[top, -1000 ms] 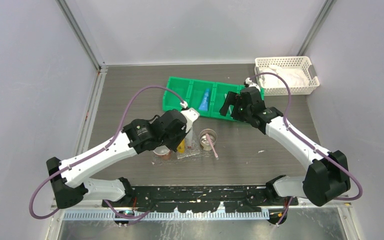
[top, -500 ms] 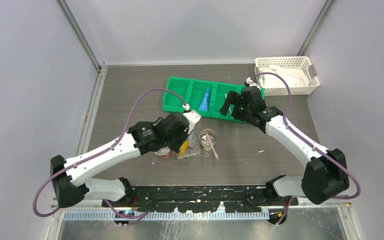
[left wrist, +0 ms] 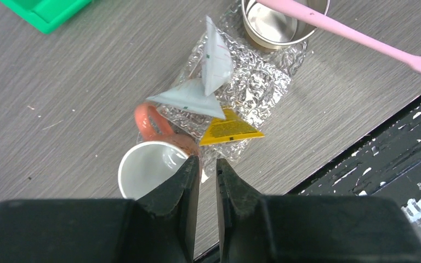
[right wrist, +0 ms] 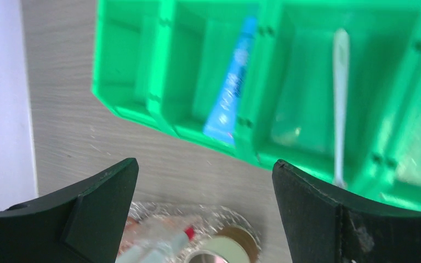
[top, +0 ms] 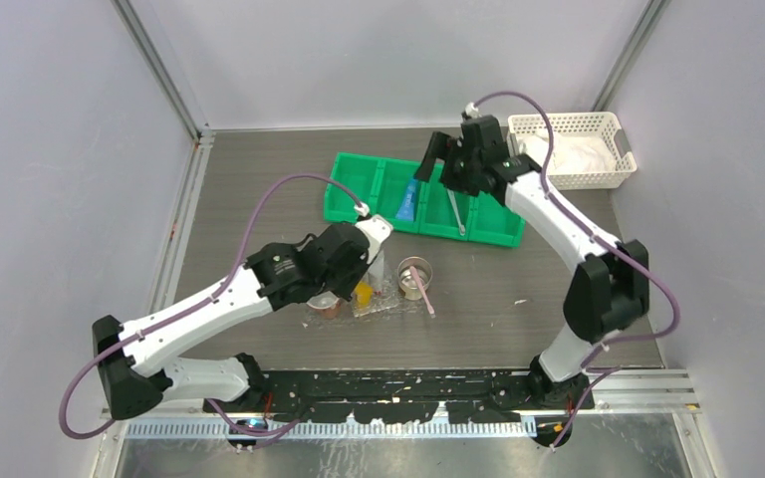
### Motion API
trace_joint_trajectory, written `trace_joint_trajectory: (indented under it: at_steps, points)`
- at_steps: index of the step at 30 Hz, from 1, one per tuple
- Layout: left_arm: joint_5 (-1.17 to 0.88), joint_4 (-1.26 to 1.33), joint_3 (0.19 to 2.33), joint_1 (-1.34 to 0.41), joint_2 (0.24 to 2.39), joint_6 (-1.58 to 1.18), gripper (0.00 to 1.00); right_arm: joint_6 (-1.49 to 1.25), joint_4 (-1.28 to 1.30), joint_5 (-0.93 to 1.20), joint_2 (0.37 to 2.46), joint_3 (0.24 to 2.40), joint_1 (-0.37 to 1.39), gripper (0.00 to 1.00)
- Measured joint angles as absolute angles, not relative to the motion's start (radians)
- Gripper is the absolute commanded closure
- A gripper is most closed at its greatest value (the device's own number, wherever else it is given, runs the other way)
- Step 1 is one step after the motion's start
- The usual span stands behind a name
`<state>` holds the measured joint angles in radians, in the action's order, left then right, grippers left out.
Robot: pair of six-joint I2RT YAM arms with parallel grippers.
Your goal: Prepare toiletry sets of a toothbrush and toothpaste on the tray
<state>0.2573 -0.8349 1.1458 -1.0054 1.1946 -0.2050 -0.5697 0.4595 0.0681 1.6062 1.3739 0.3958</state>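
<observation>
Grey wood-grain tabletop [top: 259, 179] between pale walls carries the whole scene. Over the last second the left gripper [left wrist: 207, 161] has eased its jaws from pinched shut to a narrow gap with nothing between them. Just ahead of its tips, the yellow-orange toothpaste tube [left wrist: 233, 129] lies on the near edge of the crinkly see-through plastic tray [left wrist: 266, 90], just beside the salmon-handled mug [left wrist: 148, 170]. That reads as an empty gripper opening. Two white toothpaste tubes [left wrist: 189, 98] rest on the tray next to it, and the pale pink toothbrush [left wrist: 362, 39] leans out of the steel cup [left wrist: 268, 33] at the tray's far end. Meanwhile the right gripper [right wrist: 204, 163] has swung from the right end of the green four-compartment bin [top: 359, 179] to hang above its middle, jaws spread wide and empty. That move uncovers the grey-silver toothbrush [right wrist: 340, 98] in one compartment, with the blue toothpaste tube [right wrist: 233, 82] in the compartment beside it. Paste seems delivered to the tray, so the grey-silver toothbrush looks like the likely next pick for that arm.
</observation>
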Motion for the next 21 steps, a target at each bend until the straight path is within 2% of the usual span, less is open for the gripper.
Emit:
trace_joint_trajectory:
  at_steps: [3,10,16,21]
  points:
    - [0.274,-0.85,1.156,-1.005,1.156,-0.205,0.79,-0.56,0.496,0.122,1.747,1.579,0.395,0.13]
    - [0.303,-0.868,1.164,-1.003,1.071,-0.207,0.77,-0.516,0.617,0.138,2.075,1.957,0.424,0.15]
    - [0.315,-0.873,1.163,-1.001,1.033,-0.211,0.76,-0.478,0.724,0.032,2.24,2.056,0.495,0.16]
    - [0.32,-0.873,1.15,-1.001,0.99,-0.213,0.75,-0.469,0.776,-0.06,2.273,2.043,0.54,0.15]
